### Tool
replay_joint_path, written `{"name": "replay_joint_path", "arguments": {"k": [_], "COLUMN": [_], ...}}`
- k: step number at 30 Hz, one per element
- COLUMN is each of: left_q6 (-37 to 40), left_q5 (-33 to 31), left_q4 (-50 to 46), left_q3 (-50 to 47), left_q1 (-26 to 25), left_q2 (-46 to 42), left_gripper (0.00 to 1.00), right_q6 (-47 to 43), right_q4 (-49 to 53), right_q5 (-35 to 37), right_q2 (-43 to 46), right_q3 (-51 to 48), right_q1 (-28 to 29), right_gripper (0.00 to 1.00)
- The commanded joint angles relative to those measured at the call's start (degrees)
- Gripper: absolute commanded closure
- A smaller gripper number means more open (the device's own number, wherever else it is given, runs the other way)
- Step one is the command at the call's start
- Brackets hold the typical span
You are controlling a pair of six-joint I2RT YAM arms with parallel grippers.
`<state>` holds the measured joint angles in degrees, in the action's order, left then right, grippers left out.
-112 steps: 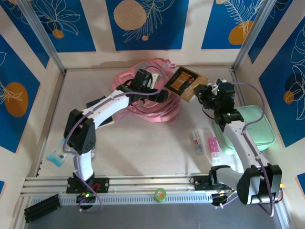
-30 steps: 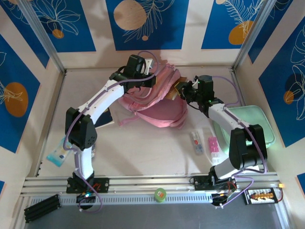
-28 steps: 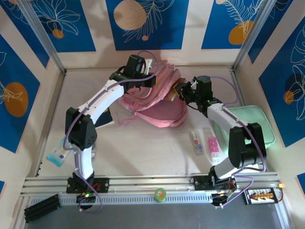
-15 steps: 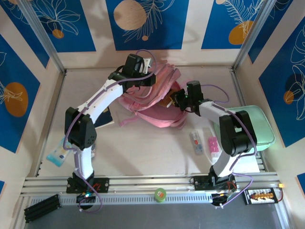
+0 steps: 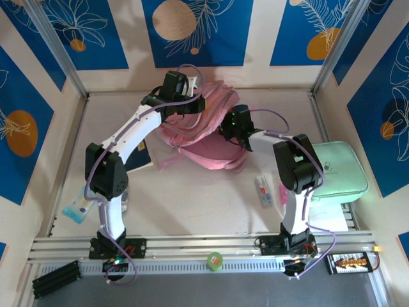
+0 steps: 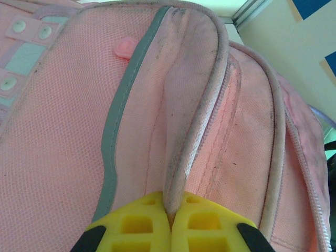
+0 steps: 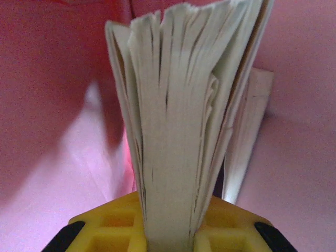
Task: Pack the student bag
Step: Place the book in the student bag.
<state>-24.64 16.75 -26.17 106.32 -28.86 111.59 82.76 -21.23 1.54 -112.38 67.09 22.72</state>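
Student bag (image 5: pixel 211 150): is lying crumpled on the table (image 5: pixel 192 198), toward 12 o'clock from the table's middle in the top view, its opening facing 3 o'clock.
Left gripper (image 5: pixel 193 106): is sitting at the bag's 11 o'clock edge; in the left wrist view the yellow fingers (image 6: pixel 147 226) are pressing together on a zip-edged fold of pink fabric (image 6: pixel 63 157), clenched on it and holding it up.
Right gripper (image 5: pixel 225 130): is reaching in from the bag's 3 o'clock side, its tip buried among the pink folds.
Right grip: is clamping a book (image 7: pixel 178 105), page edges fanning toward 12 o'clock in the right wrist view, pink lining (image 7: pixel 52 105) surrounding it.
Mint-green case (image 5: pixel 339 169): is lying well apart, at 4 o'clock from the bag.
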Motion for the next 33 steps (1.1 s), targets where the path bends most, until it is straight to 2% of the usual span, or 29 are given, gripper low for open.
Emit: {"name": "replay_joint_path", "arguments": {"k": [1,4,9,15,18,21,26,29,33], "left_q6": [-2.2,-2.5,-3.3,-4.0,-4.4,-4.5,-3.7,-2.2,-0.9], "left_q5": [4.5,4.7,4.8,5.0,5.0,5.3,4.8,4.0,3.6], "left_q4": [5.2,5.3,5.5,6.4,7.4,7.8,7.5,6.4,5.1], "left_q3": [3.1,3.0,2.7,1.7,0.2,-0.7,-2.1,-3.0,-5.2], "left_q1": [0.4,0.6,1.1,1.9,2.3,2.6,2.8,2.8,2.7], "left_q2": [-2.3,-2.2,-2.0,-2.1,-2.5,-2.7,-2.7,-2.1,-0.8], "left_gripper": [1.0,1.0,1.0,1.0,1.0,1.0,1.0,1.0,1.0], "right_q6": [1.0,0.7,-0.1,0.2,0.8,0.7,-1.5,-4.8,-9.3], "right_q4": [-7.2,-7.2,-3.4,0.7,0.8,0.8,4.4,10.0,21.3], "right_q5": [7.1,6.9,4.8,-1.5,-5.0,-8.2,-9.8,-7.4,-0.6], "right_q2": [-2.2,-3.8,-3.8,-1.6,1.4,5.7,14.8,22.4,32.4], "right_q3": [1.7,3.6,4.5,3.4,0.0,-3.9,-10.8,-15.1,-19.1], "right_q1": [1.4,2.0,2.1,-0.1,-1.7,-3.9,-7.1,-8.6,-10.5], "right_gripper": [0.89,0.86,0.76,0.48,0.38,0.37,0.37,0.36,0.33]}}
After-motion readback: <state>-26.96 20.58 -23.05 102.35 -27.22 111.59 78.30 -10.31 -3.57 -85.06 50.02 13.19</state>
